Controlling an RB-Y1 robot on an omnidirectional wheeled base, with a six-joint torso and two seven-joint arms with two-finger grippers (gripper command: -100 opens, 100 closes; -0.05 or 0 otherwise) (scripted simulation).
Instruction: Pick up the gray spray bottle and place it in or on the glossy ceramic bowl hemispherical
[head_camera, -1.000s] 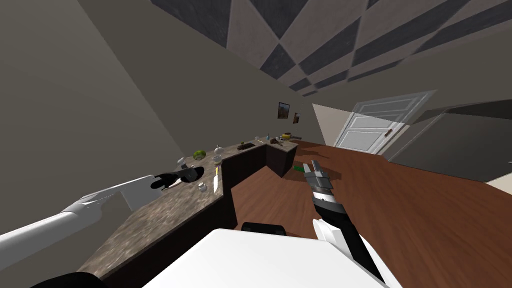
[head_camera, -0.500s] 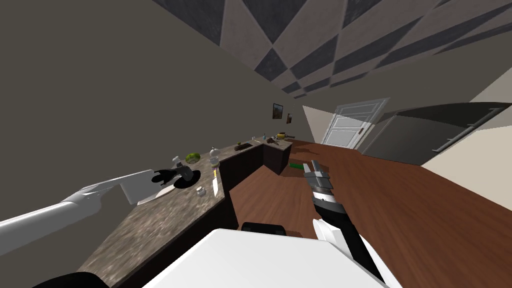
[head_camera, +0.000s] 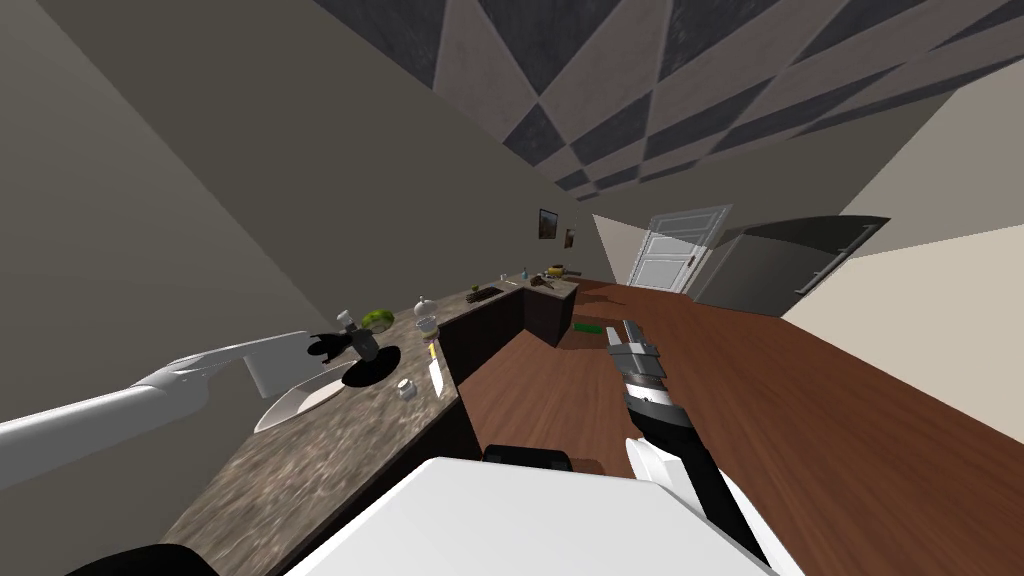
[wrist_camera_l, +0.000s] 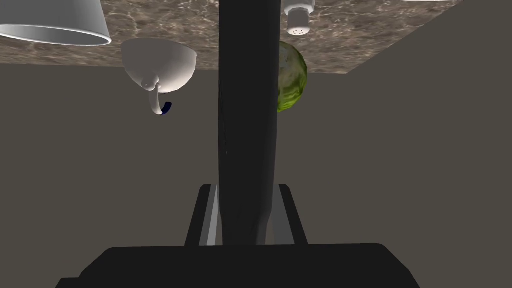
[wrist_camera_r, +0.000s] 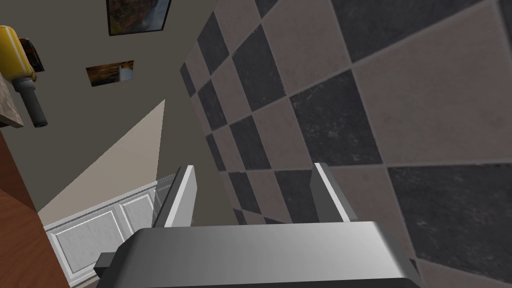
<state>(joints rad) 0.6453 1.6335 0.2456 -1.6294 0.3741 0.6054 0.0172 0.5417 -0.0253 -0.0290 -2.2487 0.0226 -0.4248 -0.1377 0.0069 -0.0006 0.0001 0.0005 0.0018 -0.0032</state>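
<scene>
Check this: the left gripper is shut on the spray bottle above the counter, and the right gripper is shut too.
Wrong on one point: the right gripper is open, not shut. The right wrist view shows its fingers standing apart with nothing between them. The left gripper is indeed shut on the spray bottle above the counter.

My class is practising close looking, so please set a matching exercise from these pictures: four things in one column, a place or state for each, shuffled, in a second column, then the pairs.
1. dark grey spray bottle
2. right tool
3. round green vegetable
4. white-bladed knife with a yellow handle

A. open, above the brown floor
B. clamped in the left tool
C. lying near the mottled brown counter's front edge
D. at the counter's wall-side edge

Pairs: 1-B, 2-A, 3-D, 4-C
</scene>
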